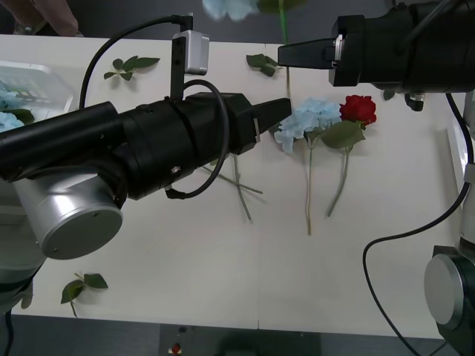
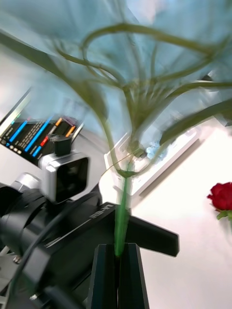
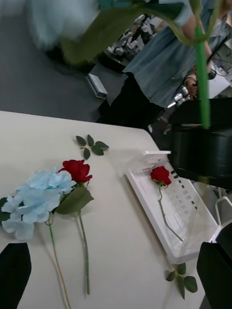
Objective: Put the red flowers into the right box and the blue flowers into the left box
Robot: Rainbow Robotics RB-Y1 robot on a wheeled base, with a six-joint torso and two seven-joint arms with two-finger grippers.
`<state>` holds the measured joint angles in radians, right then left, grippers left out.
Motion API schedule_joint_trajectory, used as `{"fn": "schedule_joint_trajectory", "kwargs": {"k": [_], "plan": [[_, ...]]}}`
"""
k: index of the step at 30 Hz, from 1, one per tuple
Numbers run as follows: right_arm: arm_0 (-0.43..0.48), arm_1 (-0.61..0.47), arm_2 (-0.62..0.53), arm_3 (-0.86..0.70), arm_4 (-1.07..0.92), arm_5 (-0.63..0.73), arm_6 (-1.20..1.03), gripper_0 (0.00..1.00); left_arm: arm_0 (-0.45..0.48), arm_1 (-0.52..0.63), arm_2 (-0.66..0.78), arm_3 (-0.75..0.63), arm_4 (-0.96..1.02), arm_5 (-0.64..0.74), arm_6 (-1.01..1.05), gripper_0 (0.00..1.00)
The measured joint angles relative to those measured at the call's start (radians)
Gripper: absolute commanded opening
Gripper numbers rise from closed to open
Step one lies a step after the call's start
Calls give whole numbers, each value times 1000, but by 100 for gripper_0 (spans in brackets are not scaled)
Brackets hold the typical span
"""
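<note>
My right gripper has its black fingers pressed together on the thin green stem of a blue flower, which stands up out of them with its pale blue cluster and long leaves spread above. In the front view this gripper hangs over the far middle of the table, and the stem rises past it toward the bloom at the far edge. My left gripper reaches in from my left, close below the right one, and in its wrist view its black fingers stand wide apart with nothing between them.

Just beyond my left gripper a second blue flower lies flat on the table, and a red flower lies touching it on its right side, both stems running toward me. From the left wrist they appear as the blue cluster and the red bloom side by side.

The right box sits near the table's right edge with one red flower inside it. The left box is at the far left, with blue petals inside it. Leaf-only sprigs are scattered on the table, one near the close left corner
</note>
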<state>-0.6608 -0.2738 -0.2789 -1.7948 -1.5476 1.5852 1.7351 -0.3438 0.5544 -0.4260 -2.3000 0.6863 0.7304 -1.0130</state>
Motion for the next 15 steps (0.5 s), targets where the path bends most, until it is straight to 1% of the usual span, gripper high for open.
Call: {"fn": "schedule_joint_trajectory", "kwargs": {"k": [4, 7, 10, 15], "plan": [[0, 0, 4, 0, 0, 0, -6, 0, 61, 42, 0, -104, 0, 0, 0, 100], [0, 0, 4, 0, 0, 0, -6, 0, 112, 78, 0, -156, -1, 0, 0, 100], [0, 0, 4, 0, 0, 0, -6, 0, 143, 99, 0, -178, -11, 0, 0, 100], [0, 0, 4, 0, 0, 0, -6, 0, 147, 100, 0, -178, -15, 0, 0, 100]]}}
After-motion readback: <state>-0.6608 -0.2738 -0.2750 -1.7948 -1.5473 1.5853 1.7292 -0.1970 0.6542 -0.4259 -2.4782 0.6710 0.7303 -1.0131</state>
